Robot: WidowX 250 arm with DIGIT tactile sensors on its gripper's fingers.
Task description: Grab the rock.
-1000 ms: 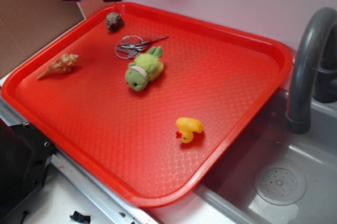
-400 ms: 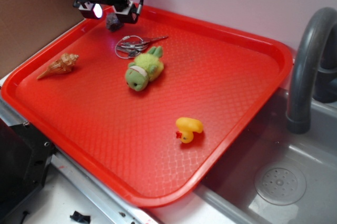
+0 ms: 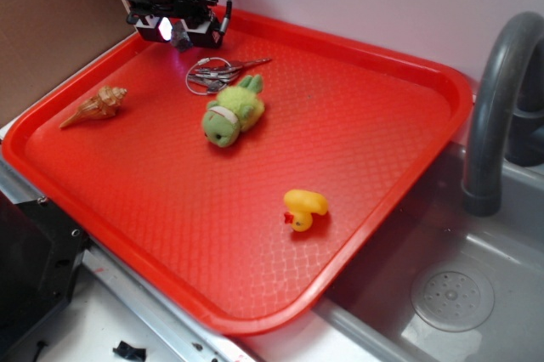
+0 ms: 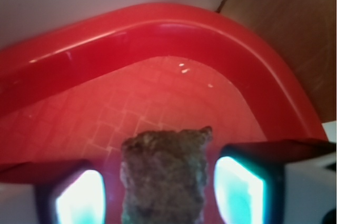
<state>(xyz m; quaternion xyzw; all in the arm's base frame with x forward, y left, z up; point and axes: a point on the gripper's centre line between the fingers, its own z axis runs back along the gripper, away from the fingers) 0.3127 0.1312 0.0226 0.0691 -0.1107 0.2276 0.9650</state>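
The rock [image 4: 163, 174] is a rough dark brown-grey lump on the red tray [image 3: 357, 149], in the tray's far left corner. In the wrist view it sits between my two fingers, with a small gap on each side. My gripper [image 3: 179, 32] is open and lowered around the rock. In the exterior view the rock is mostly hidden behind the gripper; only a dark bit [image 3: 181, 36] shows between the fingers.
On the tray lie a key ring with keys [image 3: 214, 73], a green plush toy [image 3: 231, 110], a tan spiral seashell [image 3: 95, 105] and a yellow rubber duck [image 3: 304, 207]. The tray's raised rim [image 4: 158, 29] curves close behind the rock. A grey faucet [image 3: 501, 98] and sink stand at right.
My gripper has come down from above the tray's far left corner and now straddles the rock. The rock has not moved.
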